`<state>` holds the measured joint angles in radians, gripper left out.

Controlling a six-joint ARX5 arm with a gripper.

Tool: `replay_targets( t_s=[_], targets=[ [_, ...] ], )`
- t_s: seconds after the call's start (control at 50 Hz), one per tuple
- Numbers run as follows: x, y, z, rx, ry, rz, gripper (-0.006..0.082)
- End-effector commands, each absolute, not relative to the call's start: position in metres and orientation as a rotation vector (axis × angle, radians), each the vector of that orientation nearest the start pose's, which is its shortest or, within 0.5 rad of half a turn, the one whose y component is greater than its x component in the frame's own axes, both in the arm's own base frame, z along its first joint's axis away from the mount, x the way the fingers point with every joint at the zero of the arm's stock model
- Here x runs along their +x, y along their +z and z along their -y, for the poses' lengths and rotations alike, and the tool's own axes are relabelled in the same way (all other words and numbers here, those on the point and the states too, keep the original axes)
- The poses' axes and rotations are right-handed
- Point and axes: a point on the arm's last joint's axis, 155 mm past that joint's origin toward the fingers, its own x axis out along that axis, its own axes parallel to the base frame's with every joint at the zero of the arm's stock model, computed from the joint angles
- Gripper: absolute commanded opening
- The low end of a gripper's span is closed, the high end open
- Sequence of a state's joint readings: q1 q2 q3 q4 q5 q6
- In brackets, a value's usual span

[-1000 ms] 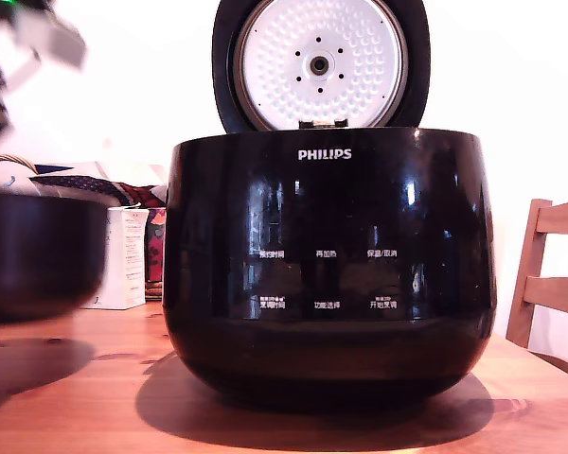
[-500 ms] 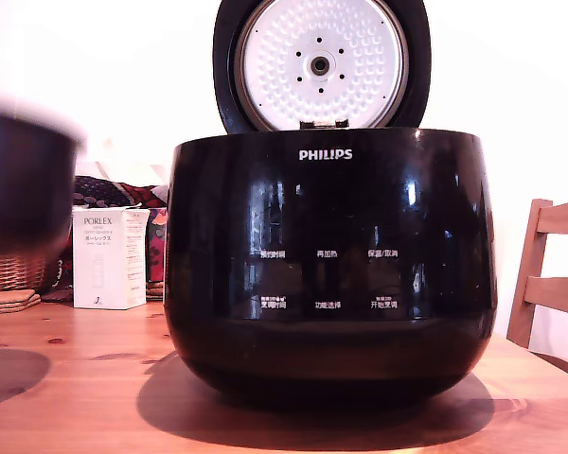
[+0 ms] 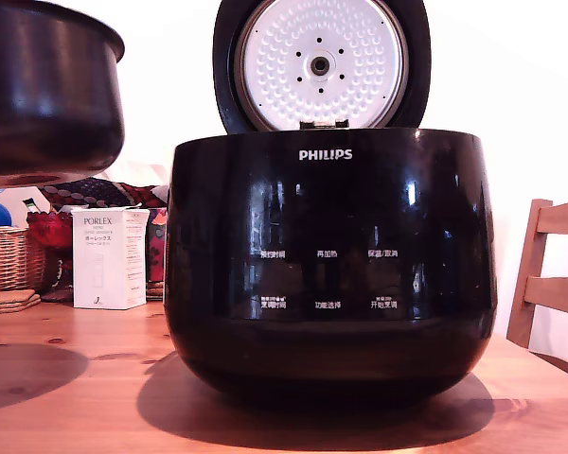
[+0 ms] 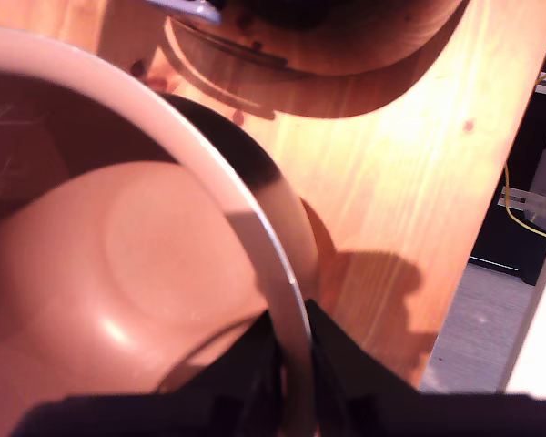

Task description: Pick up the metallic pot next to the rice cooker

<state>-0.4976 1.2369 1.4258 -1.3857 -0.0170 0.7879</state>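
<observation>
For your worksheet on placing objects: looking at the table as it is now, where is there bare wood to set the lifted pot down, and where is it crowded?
Bare wooden table lies in front of the PORLEX box and wicker basket, on the exterior view's left of the rice cooker, below the raised metallic pot. Behind, box, basket and clutter crowd together.

The metallic pot (image 3: 47,90) hangs in the air at the exterior view's upper left, well clear of the wooden tabletop, its dark, dull-shiny wall roughly level and its thin rim flared at the top (the wrist view shows a pale rim and a smooth, empty, rounded inside (image 4: 118,264)). The rice cooker (image 3: 329,265), a large glossy black PHILIPS appliance with white button labels, stands on the table just beside it, round lid raised upright to show a dimpled silver inner plate.
</observation>
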Motion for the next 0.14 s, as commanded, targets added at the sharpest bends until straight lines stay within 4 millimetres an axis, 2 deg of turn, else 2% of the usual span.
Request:
replay_targets(
  t_s=[0.0, 0.12],
  targets=[
    [0.2303, 0.2398, 0.1218, 0.979, -0.852, -0.888, -0.0024],
    [0.2303, 0.2398, 0.1217, 0.979, -0.851, -0.888, -0.0024]
  ],
)
